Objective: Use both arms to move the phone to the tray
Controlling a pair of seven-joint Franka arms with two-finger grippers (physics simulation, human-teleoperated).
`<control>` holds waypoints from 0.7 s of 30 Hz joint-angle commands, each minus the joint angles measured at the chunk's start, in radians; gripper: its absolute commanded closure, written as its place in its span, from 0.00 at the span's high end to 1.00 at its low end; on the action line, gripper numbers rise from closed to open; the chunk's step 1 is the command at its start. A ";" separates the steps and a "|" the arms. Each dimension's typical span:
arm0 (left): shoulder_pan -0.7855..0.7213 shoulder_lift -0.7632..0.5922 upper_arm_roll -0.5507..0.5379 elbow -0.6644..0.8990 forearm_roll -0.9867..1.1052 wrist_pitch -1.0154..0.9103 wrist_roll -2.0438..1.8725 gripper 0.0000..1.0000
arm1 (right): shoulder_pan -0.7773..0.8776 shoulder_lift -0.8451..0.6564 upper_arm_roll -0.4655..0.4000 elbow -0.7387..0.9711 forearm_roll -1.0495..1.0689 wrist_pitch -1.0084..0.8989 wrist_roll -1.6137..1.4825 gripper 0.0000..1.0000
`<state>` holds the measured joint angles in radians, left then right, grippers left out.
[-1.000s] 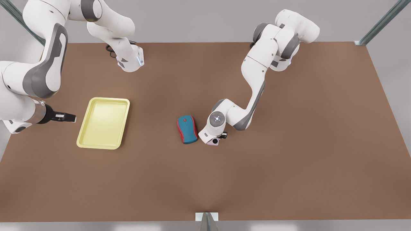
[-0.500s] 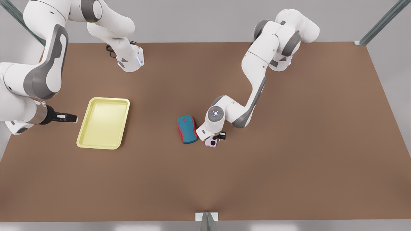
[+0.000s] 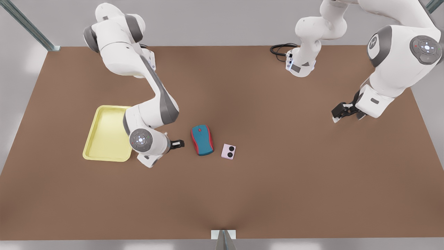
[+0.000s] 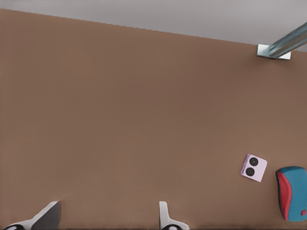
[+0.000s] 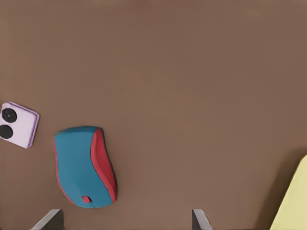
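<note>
The pale pink phone (image 3: 228, 151) lies flat on the brown table, just to the front view's right of the mouse, with nothing touching it. It also shows small in the left wrist view (image 4: 253, 167) and at the edge of the right wrist view (image 5: 17, 125). The pale yellow tray (image 3: 104, 135) sits at the front view's left, its corner visible from the right wrist (image 5: 293, 201). My right gripper (image 3: 179, 143) (image 5: 124, 218) hangs open between tray and mouse. My left gripper (image 3: 338, 116) (image 4: 106, 218) is open, far off at the front view's right.
A teal-and-red computer mouse (image 3: 202, 140) (image 5: 84, 166) lies between my right gripper and the phone. The right arm's wrist overhangs the tray's edge nearest the mouse. A metal post foot (image 3: 223, 236) stands at the table's front edge. Cables (image 3: 279, 48) lie at the back.
The arm that hovered over the phone has pulled away to the front view's far right, uncovering it. The other arm has crossed from beyond the tray to beside the mouse. The phone stays put.
</note>
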<state>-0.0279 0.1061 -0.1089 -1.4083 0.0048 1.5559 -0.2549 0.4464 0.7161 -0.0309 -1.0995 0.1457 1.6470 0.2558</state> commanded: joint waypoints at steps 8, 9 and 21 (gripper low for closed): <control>-0.012 0.026 -0.011 0.000 0.037 -0.138 0.218 1.00 | 0.187 0.393 0.003 0.366 0.014 0.413 1.068 1.00; -0.012 0.027 -0.011 0.002 0.035 -0.140 0.218 1.00 | 0.218 0.395 0.000 0.365 0.012 0.418 1.128 1.00; -0.014 0.032 -0.015 0.002 0.035 -0.158 0.215 1.00 | 0.318 0.471 -0.087 0.363 0.005 0.456 1.185 1.00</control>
<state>-0.0405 0.1370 -0.1239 -1.4071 0.0393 1.4072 -0.1057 0.7569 1.1824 -0.1104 -0.7370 0.1520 2.0813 1.0272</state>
